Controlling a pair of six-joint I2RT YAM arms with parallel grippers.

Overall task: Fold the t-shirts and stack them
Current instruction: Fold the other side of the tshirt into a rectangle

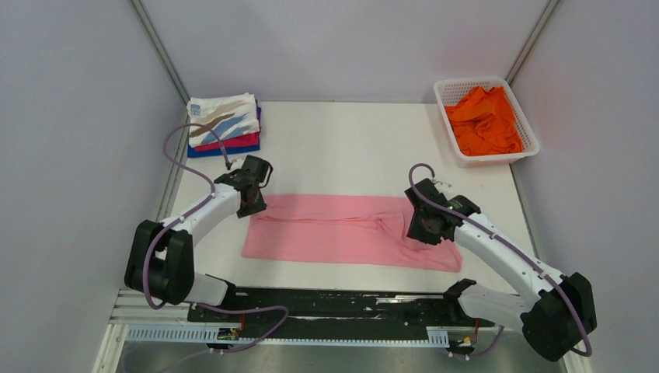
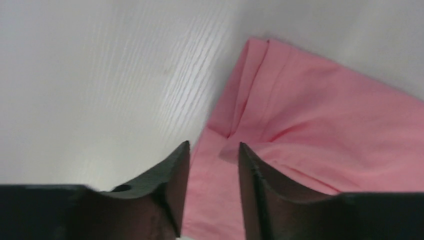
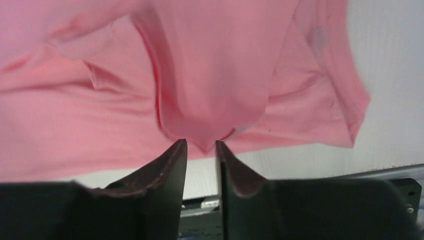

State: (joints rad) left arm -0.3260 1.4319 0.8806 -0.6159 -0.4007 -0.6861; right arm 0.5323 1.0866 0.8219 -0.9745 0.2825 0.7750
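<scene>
L hand parted, R hand barely parted, over pink tee: long flat strip, creased.

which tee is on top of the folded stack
The white tee with tan and blue streaks, at the far left corner. A magenta tee and a blue tee lie under it.

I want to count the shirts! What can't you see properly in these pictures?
- Stack, top view: the printed shirt covers those beneath; only magenta and blue edges show.
- Orange cloth in the basket, top view: crumpled heap, number unclear.
- Pink t-shirt, right wrist view: cut off by top and left edges.
- Right pincer, right wrist view: the fold's tip meets its jaws; grip or not, cannot tell.
</scene>
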